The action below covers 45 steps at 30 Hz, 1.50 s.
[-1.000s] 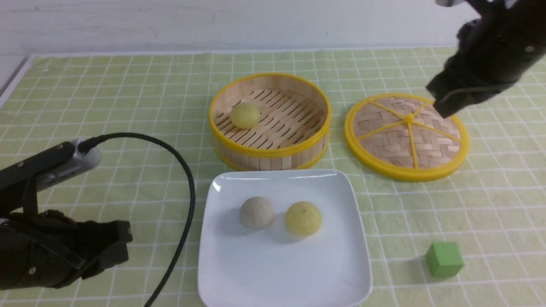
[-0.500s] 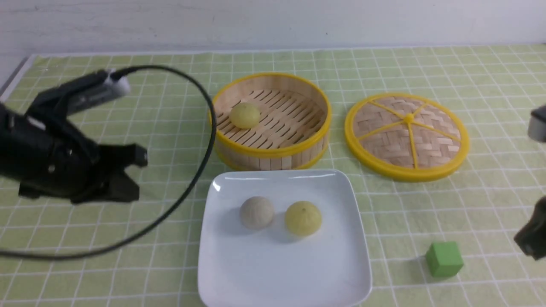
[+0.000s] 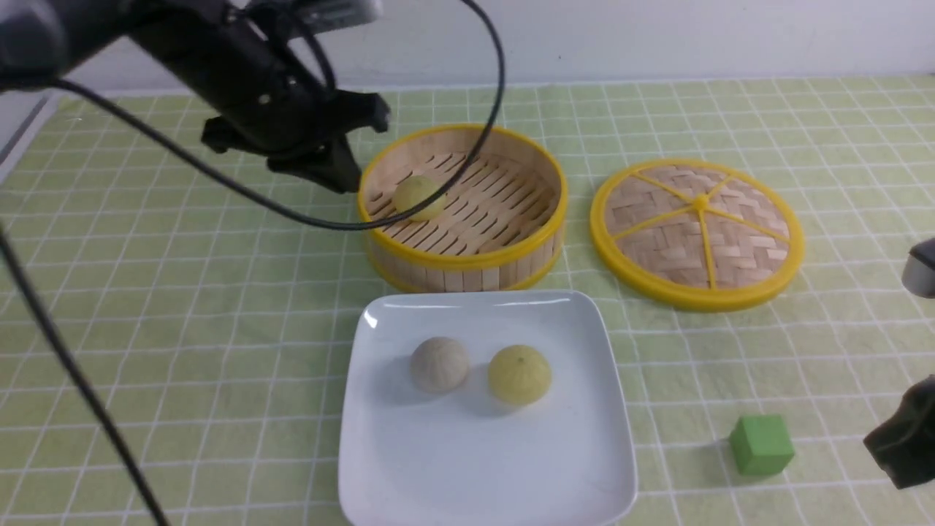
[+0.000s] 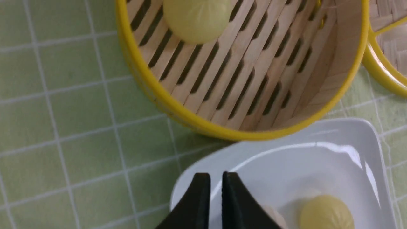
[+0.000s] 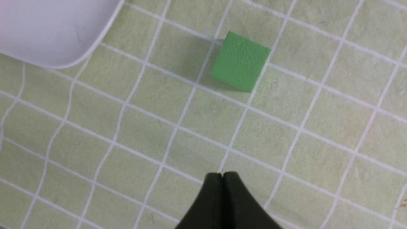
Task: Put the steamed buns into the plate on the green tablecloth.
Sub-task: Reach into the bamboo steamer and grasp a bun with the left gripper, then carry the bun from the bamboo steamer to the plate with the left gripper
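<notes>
- Presently, two pale yellow steamed buns are entered. The first bun (image 3: 519,375) is seated on the plate (image 3: 475,467) at lower centre of the front view, just beside a greyish bun (image 3: 439,364).
- The second bun (image 3: 418,197) is lodged in the steamer basket (image 3: 467,259) at upper centre, near the wall on the frame's left. This one is judged not yet delivered.
- Left gripper (image 3: 365,150): held at upper left of the frame, just beside the basket rim. Its fingers are parted by a slim gap, and nothing is held between them.
- Right gripper (image 5: 222,175): parked at the lower right edge, near a green cube (image 3: 760,444). Its fingers are pressed together, and nothing is held.
- Green tablecloth (image 3: 182,329): spread under everything. The woven lid (image 3: 697,234) is laid at upper right, apart from the basket.
- Handling, as judged: the second bun is taken to be light, soft and easily dented, with a smooth dome that may slip.
- Hold advised: across the widest part, low on the flanks, with a gentle squeeze. Fingers should be placed clear of the nearby basket wall.
</notes>
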Each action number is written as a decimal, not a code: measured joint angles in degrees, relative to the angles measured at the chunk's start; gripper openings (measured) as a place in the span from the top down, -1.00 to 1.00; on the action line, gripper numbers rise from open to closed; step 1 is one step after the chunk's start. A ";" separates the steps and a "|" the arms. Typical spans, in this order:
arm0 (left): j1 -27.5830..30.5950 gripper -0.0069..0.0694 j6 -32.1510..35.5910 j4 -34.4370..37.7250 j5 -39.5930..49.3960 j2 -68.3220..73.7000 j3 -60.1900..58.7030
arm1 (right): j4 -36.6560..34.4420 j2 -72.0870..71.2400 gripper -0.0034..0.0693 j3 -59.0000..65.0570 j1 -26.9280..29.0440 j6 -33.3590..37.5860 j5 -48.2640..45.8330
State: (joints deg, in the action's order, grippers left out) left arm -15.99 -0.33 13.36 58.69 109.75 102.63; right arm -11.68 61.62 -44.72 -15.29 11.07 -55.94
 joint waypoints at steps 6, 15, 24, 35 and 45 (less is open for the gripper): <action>-3.11 0.01 -7.45 -9.20 0.30 12.82 16.39 | -0.05 0.00 0.91 0.00 0.00 -0.07 0.35; -3.17 -0.26 -8.41 -10.89 -2.91 23.65 22.73 | -2.05 0.00 0.90 0.00 0.00 -0.07 0.95; -3.17 -0.20 -8.41 -8.13 -7.25 26.92 23.06 | -2.36 0.00 0.89 0.00 0.00 -0.07 1.76; -3.17 0.75 -11.14 -3.23 -4.70 26.79 23.31 | -2.81 0.00 0.86 0.00 0.00 -0.07 2.78; -3.17 0.77 -7.60 0.79 6.93 11.31 23.26 | -2.81 0.00 0.83 0.00 0.00 -0.07 2.96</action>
State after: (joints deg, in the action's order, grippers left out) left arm -19.17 -7.93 14.15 65.63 121.05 125.89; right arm -14.49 61.62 -44.72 -15.29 11.00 -52.98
